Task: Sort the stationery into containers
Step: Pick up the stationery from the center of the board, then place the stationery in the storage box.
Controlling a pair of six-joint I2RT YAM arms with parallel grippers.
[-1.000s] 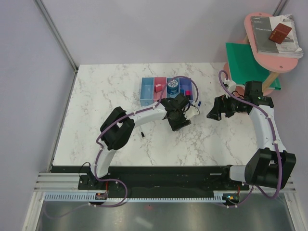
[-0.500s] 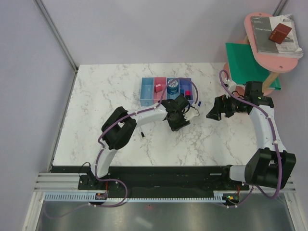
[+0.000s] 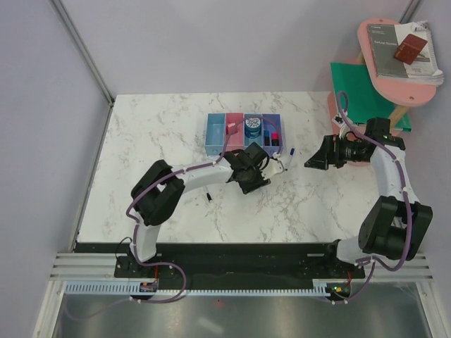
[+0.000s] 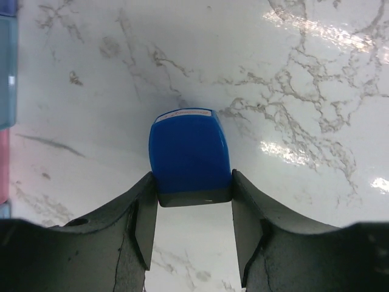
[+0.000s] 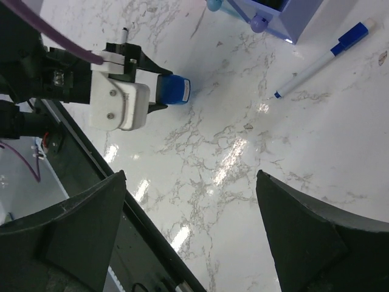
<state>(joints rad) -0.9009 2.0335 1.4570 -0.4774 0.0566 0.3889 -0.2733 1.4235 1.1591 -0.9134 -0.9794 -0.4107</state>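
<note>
Block (image 4: 189, 146), blue, clamped inside left claw (image 4: 193, 182)

Marble-look tabletop (image 3: 155, 141); lilac walls (image 3: 211, 42); pink shelf (image 3: 412, 90), seemingly holding books (image 3: 391, 53).

The counter (image 4: 292, 73) shone glossy and marble-veined; the blue block (image 4: 189, 149) looked smooth plastic, and the fingers (image 4: 144, 213) of the left end effector (image 4: 193, 182) were matt.

In the left wrist view, the left gripper (image 4: 192, 184) holds the near end of the blue block (image 4: 189, 146), and the left edge cuts the containers (image 4: 6, 73) down to narrow strips. In the right wrist view, the top edge cuts off the purple-blue bin (image 5: 285, 15). In the top view, the dark item (image 3: 208, 197) beside the left arm (image 3: 204, 171) is too small to identify.
</note>
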